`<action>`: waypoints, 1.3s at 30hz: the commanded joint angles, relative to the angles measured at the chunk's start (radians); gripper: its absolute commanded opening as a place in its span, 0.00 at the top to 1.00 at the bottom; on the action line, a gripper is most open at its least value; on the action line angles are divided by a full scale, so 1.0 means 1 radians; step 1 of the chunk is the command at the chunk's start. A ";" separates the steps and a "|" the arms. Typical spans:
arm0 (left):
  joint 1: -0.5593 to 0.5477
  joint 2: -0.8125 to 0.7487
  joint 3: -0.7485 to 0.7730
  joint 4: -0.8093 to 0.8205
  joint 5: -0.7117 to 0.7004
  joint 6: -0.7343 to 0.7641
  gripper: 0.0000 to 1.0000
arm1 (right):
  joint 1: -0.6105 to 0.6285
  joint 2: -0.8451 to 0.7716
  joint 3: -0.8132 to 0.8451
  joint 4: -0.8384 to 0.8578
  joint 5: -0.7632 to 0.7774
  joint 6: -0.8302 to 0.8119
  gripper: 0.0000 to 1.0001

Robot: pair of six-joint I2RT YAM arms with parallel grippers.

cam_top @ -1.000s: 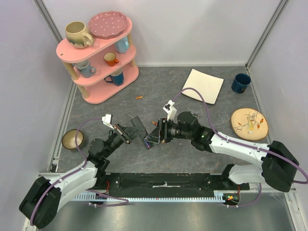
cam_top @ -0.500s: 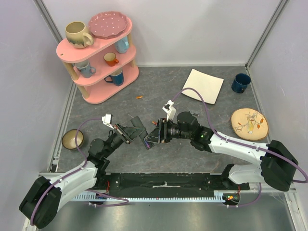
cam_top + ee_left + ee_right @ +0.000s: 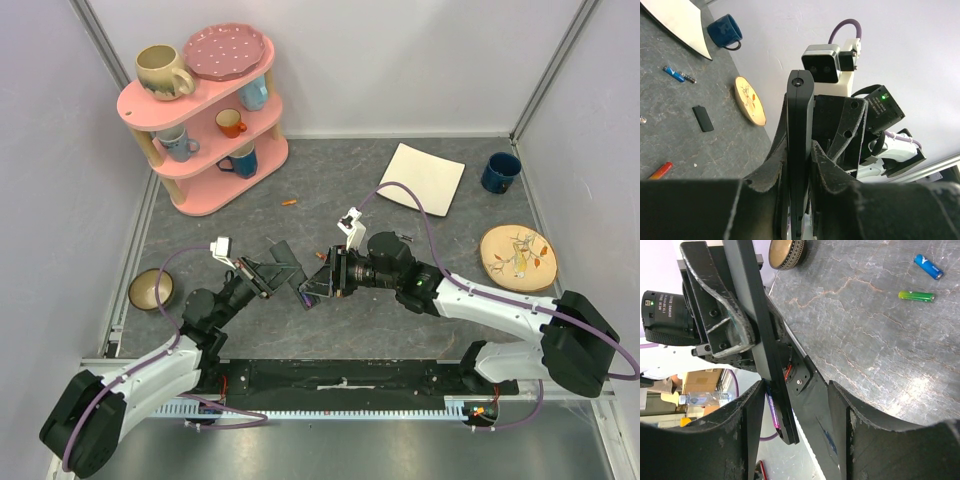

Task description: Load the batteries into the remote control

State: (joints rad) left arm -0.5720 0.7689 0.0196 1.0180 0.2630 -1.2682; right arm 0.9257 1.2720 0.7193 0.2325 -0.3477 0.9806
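Your left arm (image 3: 160,365) comes in on one side of the remote control (image 3: 800,110), and the left gripper (image 3: 262,277) is clamped on its flat faces, holding it edge-on. Your right arm (image 3: 490,300) reaches in from the opposite side. The right gripper (image 3: 795,386) has its jaws apart, straddling the remote's end.

No text can be read with certainty, white lettering in two lines on the black motor housing (image 3: 664,310) left of the remote control (image 3: 752,315), turned sideways and too small to make out, white mark on the blue battery (image 3: 928,266) far right of the remote control, blurred label on the cardboard box (image 3: 700,380) lower left of it, illegible
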 commanded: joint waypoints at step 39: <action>0.001 -0.075 -0.020 -0.097 0.038 -0.002 0.98 | -0.004 -0.224 0.095 -0.480 0.417 -0.309 0.23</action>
State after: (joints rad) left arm -0.5709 0.7227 0.0196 0.9615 0.2733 -1.2736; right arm 0.9253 1.0904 0.8253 -0.1829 -0.0193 0.7670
